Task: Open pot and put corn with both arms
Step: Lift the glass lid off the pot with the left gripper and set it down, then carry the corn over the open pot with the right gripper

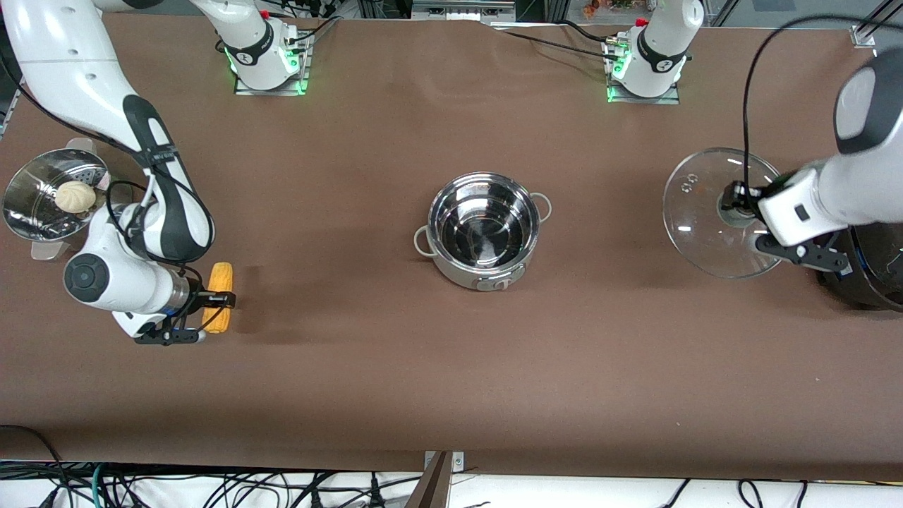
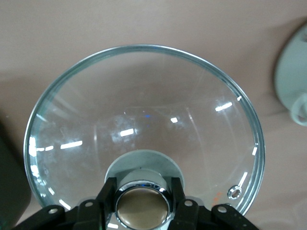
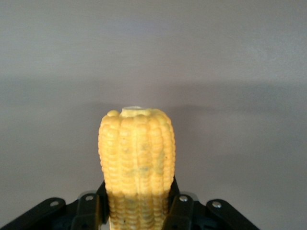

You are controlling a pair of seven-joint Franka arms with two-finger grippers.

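Note:
The steel pot stands open and empty at the table's middle. My left gripper is shut on the tan knob of the glass lid and holds the lid tilted in the air toward the left arm's end of the table. The lid fills the left wrist view, and the pot's edge shows there too. My right gripper is shut on the yellow corn, low over the table at the right arm's end. In the right wrist view the corn stands out from between my right gripper's fingers.
A perforated steel steamer basket with a pale bun sits at the right arm's end, farther from the camera than the corn. A large black cooker stands at the left arm's end, beside the held lid.

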